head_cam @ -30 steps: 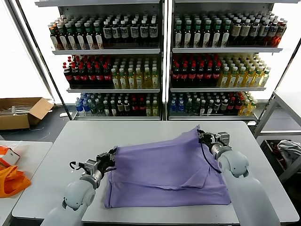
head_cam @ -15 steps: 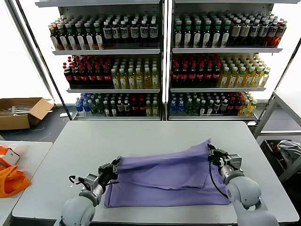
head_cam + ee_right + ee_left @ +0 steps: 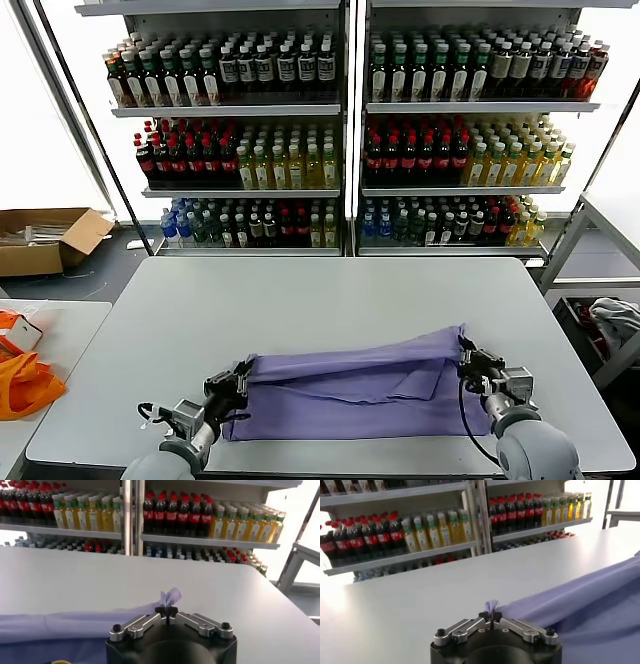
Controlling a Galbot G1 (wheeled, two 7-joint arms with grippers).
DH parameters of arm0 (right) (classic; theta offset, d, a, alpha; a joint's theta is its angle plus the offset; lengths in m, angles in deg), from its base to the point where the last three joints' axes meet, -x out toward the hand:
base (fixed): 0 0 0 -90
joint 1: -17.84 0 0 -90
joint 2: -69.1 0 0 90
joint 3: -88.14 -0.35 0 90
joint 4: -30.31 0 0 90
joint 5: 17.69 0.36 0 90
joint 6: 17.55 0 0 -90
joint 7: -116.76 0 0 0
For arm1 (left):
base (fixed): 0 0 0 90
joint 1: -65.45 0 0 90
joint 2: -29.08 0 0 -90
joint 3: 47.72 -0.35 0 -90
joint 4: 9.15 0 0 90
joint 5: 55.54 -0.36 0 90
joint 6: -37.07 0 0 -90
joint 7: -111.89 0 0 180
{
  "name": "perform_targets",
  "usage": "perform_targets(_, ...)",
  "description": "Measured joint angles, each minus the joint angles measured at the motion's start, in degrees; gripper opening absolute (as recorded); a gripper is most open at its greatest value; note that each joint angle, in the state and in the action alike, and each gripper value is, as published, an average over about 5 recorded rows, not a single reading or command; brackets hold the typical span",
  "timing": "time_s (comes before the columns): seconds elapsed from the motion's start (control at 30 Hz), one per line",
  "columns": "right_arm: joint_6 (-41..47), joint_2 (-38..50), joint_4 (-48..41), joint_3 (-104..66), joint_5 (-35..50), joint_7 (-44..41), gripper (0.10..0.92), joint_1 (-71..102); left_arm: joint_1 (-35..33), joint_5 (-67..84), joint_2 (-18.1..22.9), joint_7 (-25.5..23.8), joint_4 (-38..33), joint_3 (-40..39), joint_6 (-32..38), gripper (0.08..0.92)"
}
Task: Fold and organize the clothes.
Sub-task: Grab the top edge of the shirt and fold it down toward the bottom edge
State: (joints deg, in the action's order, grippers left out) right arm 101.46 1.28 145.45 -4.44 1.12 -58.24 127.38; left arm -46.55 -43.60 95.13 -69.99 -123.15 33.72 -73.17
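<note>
A lavender T-shirt (image 3: 350, 385) lies folded over on itself near the front edge of the grey table (image 3: 300, 300). My left gripper (image 3: 240, 381) is shut on the shirt's upper layer at its left corner; in the left wrist view the fabric (image 3: 580, 600) runs away from the pinched jaws (image 3: 491, 615). At the opposite corner my right gripper (image 3: 466, 357) is shut on the same layer, and a small tuft of cloth (image 3: 170, 598) pokes out past its tips (image 3: 166, 611). The upper layer hangs stretched between the two grippers, low over the lower layer.
Shelves of bottled drinks (image 3: 340, 130) stand behind the table. A cardboard box (image 3: 45, 238) sits on the floor at the left. An orange bag (image 3: 22, 385) lies on a side table at the left, and a metal rack (image 3: 600, 260) stands at the right.
Both grippers have pulled the held edge of the shirt toward the front of the table and lower. The raised layer has come down from a tall slope to a low fold over the bottom layer.
</note>
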Motion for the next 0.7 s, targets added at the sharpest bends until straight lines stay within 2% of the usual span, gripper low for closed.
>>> perform_targets(0.43, -0.09, -0.47, 1.31, -0.08, -1.36, 1.19, 0.107, 3.48, -2.65, -2.64, 1.21, -0.69, -0.21, 0.94, 0.93, 0.09)
perform_targets(0.53, -0.32, -0.68, 0.99, 0.14, -1.73, 1.52, 0.107, 3.98, -2.88, -3.27, 1.66, -0.65, -0.02, 0.85, 1.13, 0.14)
perform_targets(0.7, -0.82, -1.19, 0.46, 0.58, -2.39, 2.18, 0.107, 4.94, -2.91, -4.06, 2.42, -0.56, 0.32, 0.63, 1.37, 0.286)
